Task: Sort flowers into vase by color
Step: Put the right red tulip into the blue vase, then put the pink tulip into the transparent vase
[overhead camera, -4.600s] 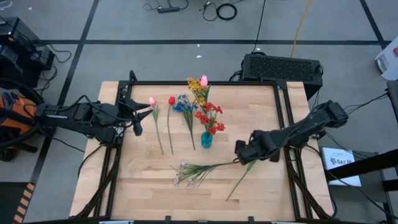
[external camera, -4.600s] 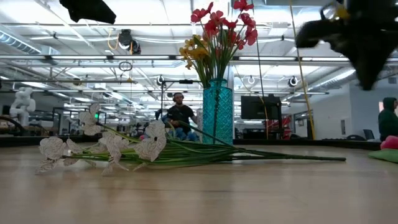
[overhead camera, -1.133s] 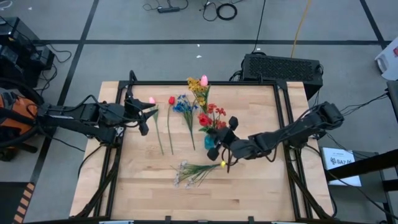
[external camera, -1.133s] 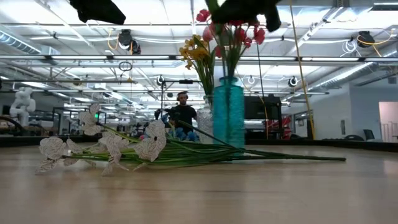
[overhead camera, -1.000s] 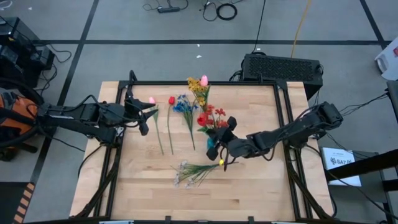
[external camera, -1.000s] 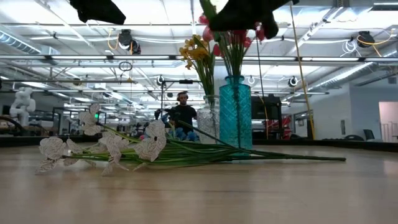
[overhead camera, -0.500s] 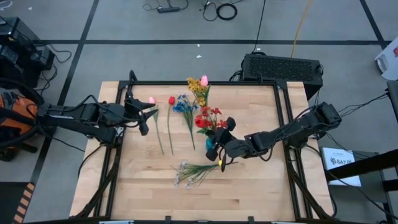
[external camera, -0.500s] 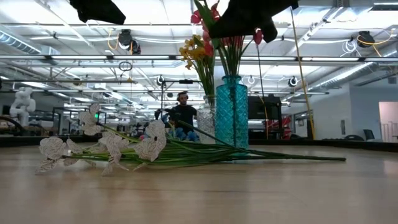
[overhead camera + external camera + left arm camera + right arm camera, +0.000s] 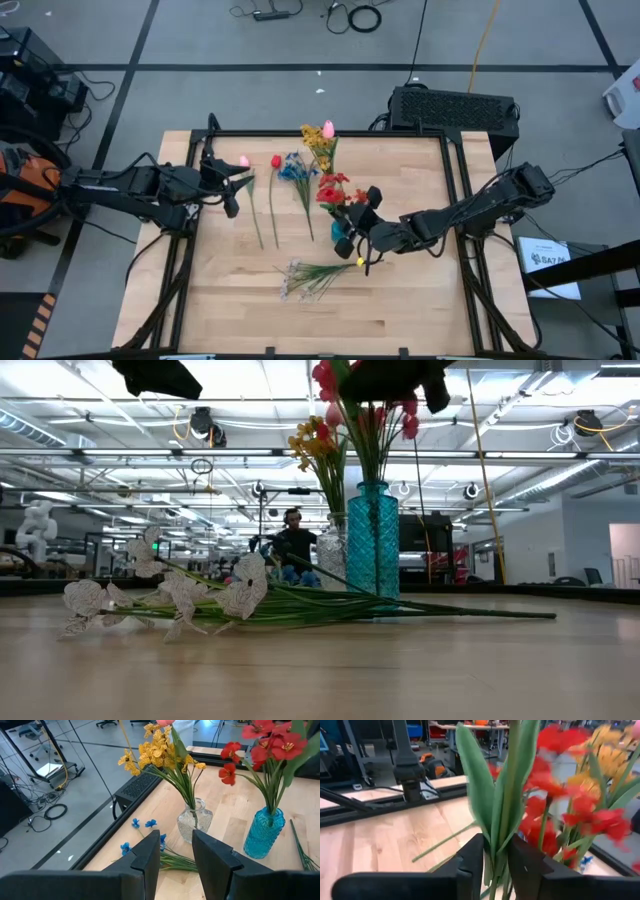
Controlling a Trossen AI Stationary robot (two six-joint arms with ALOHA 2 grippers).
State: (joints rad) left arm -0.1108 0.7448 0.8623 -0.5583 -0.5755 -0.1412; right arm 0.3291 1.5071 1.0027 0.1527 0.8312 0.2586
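My right gripper [image 9: 357,226] is opening around a green-leaved flower stem [image 9: 496,810] right beside the red spray [image 9: 331,190] that stands in the blue vase [image 9: 338,232]. I cannot pick out its bloom among the red ones. In the low view this gripper [image 9: 392,374] is a dark mass above the blue vase [image 9: 372,540]. A clear vase [image 9: 195,822] holds a yellow spray [image 9: 318,138] and a pink tulip. My left gripper [image 9: 226,186] hovers open near the left edge, beside a pink tulip [image 9: 244,161] lying on the table. My right gripper is letting go of the flower's stem and the base of its long leaves [image 9: 497,851] between its two fingers [image 9: 470,865]. It comes from the table's right. The flower is lifted clear of the table, and its leaves reach in among the red blooms over the blue vase.
A red tulip [image 9: 276,161] and a blue spray [image 9: 293,170] lie flat left of the vases. A white spray [image 9: 306,276] lies flat near the table's front, below the right gripper. A black frame [image 9: 448,160] rims the table. A person sits far behind the vases in the low view.
My right gripper has moved up and across from the table's right to the blue vase with the flower. The blue vase has been nudged a little sideways on the table, and the red blooms have swayed.
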